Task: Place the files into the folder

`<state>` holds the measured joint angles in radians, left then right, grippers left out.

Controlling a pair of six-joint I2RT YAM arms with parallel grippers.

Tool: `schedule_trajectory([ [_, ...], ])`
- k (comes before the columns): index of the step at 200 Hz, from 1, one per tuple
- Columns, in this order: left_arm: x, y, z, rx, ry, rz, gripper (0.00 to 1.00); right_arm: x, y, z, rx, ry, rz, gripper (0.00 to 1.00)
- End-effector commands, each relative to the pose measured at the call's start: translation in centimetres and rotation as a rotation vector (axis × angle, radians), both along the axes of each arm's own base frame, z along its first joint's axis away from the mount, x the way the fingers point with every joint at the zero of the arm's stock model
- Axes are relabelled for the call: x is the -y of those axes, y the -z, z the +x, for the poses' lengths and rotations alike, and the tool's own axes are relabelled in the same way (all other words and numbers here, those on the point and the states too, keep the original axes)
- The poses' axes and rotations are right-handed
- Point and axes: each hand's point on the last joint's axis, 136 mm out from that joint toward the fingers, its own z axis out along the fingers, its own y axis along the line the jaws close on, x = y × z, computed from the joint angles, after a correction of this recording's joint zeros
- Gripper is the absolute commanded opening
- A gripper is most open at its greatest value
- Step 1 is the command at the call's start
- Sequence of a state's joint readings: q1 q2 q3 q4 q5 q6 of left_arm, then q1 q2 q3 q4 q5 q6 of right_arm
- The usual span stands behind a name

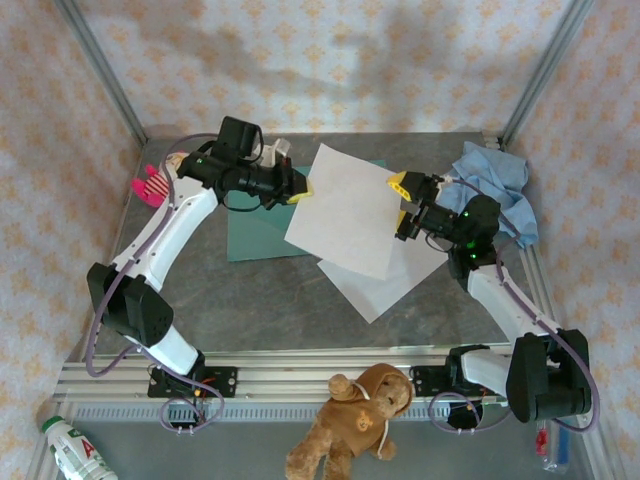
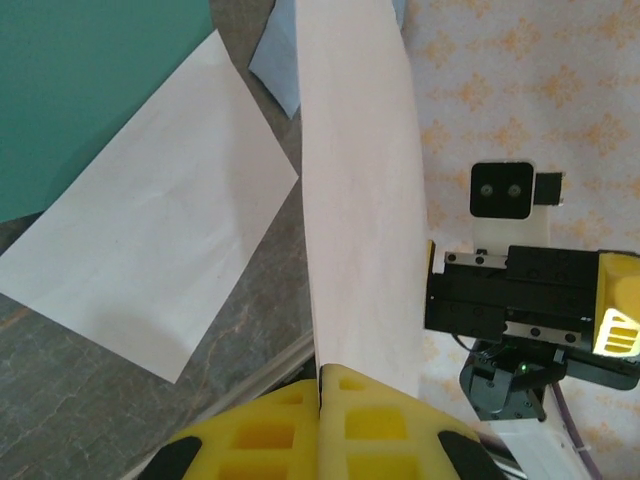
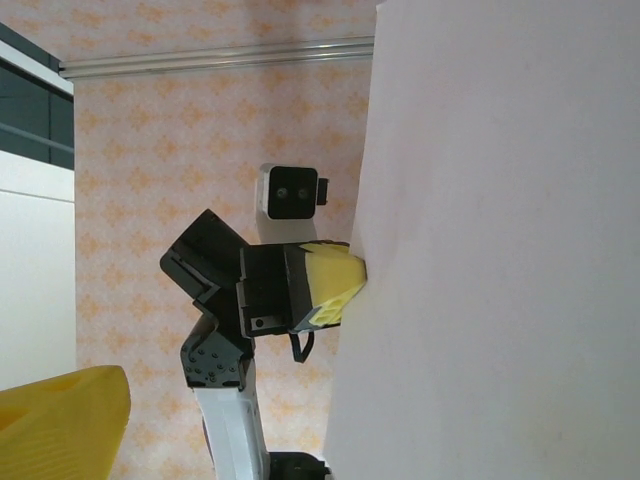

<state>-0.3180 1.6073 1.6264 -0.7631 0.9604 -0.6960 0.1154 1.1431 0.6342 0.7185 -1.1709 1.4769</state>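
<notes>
Pinching the raised white sheet point(image 1: 345, 210) at its left edge, left gripper point(image 1: 300, 190) clamped tight; right gripper point(image 1: 404, 200) spread wide at the opposite edge, contact unclear

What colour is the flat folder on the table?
The folder is teal green, clearest in the top external view.

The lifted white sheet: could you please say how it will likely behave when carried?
Probably floppy: pinched at one edge by the left tool, the white sheet bows along its length. Likely very light, since that one pinch holds it up. It may fold if moved quickly.
</notes>
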Motion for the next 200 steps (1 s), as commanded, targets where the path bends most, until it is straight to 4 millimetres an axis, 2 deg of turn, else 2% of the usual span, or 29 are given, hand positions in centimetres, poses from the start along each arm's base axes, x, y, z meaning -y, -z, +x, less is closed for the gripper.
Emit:
schedule_trajectory([
  [1, 0.1, -0.5, -1.3, 0.011, 0.057, -0.02, 0.0, -0.1, -2.2, -0.5, 0.094, -0.002, -0.009, 1.0],
  [55, 0.5, -1.2, -1.9, 0.032, 0.12, -0.05, 0.0, -0.4, -2.3, -1.2, 0.12, -0.036, -0.025, 0.97],
  [105, 0.8, -1.9, -1.7, 0.06, 0.13, -0.075, 0.0, -0.4, -0.9, -1.5, 0.102, -0.035, -0.095, 0.9],
  [154, 1.0, -3.1, -1.4, 0.108, 0.118, -0.103, 0.0, -0.3, -0.3, -1.2, 0.087, -0.025, -0.108, 0.77],
  [174, 1.0, -3.4, -1.5, 0.117, 0.122, -0.112, 0.0, -0.3, -0.2, -1.1, 0.086, -0.024, -0.111, 0.62],
  [200, 1.0, -3.6, -1.6, 0.122, 0.117, -0.117, 0.0, -0.3, 0.0, -1.0, 0.079, -0.021, -0.115, 0.61],
])
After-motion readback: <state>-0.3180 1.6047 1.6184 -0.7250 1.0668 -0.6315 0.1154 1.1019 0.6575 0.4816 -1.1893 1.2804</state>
